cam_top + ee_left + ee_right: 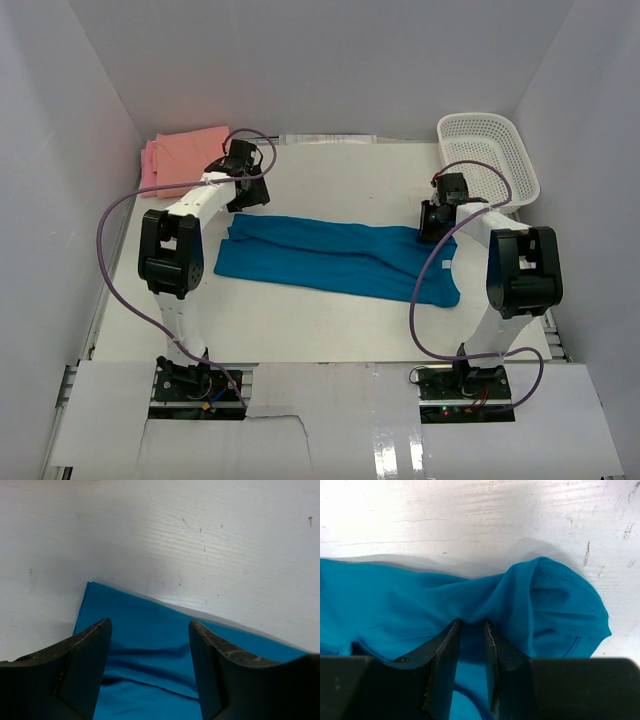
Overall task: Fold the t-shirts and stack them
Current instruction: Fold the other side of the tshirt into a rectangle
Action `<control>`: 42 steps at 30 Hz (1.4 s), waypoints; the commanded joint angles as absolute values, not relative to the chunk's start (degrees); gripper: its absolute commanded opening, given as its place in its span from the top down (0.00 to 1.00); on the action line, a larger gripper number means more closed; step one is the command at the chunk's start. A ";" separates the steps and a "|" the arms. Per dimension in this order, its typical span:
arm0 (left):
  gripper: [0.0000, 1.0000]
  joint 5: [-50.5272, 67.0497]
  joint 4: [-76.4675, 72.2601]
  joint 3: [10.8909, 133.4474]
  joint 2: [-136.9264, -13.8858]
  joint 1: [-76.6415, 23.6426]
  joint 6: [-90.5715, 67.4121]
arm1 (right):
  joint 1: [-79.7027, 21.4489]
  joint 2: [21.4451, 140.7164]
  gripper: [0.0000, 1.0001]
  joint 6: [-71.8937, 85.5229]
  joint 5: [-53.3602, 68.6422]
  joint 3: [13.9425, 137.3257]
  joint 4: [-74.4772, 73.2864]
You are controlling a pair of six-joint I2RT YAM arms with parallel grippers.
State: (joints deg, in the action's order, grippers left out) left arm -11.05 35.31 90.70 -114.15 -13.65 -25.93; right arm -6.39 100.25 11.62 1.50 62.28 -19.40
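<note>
A teal-blue t-shirt [335, 258] lies folded into a long band across the middle of the table, with a small white label [441, 264] near its right end. My left gripper [245, 192] is open and empty, just above the shirt's far left corner [145, 650]. My right gripper [437, 225] is slightly open over a bunched fold of the teal shirt [410, 610] at its far right end. In the wrist views the left gripper [150, 625] has its jaws wide apart and the right gripper [472, 622] has a narrow gap between its fingers over the cloth. A folded salmon-orange shirt [190, 152] lies on a pink one [149, 170] at the back left.
A white mesh basket [490, 150] stands at the back right, close behind my right arm. White walls enclose the table on three sides. Purple cables loop from both arms.
</note>
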 commanded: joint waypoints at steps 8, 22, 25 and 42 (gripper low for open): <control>0.49 -9.23 35.60 86.05 -109.07 -14.24 -25.66 | -6.50 101.42 0.67 11.51 1.23 64.60 -18.81; 1.00 -10.55 38.32 89.74 -120.49 -14.15 -26.10 | -6.50 106.43 0.69 11.95 0.18 65.83 -19.34; 1.00 -12.21 39.63 89.56 -122.08 -13.98 -26.54 | -6.59 107.58 0.70 12.04 0.87 65.30 -18.99; 1.00 -17.05 43.51 69.71 -105.57 -10.11 -31.82 | -15.73 103.98 0.70 13.62 -1.93 59.33 -17.84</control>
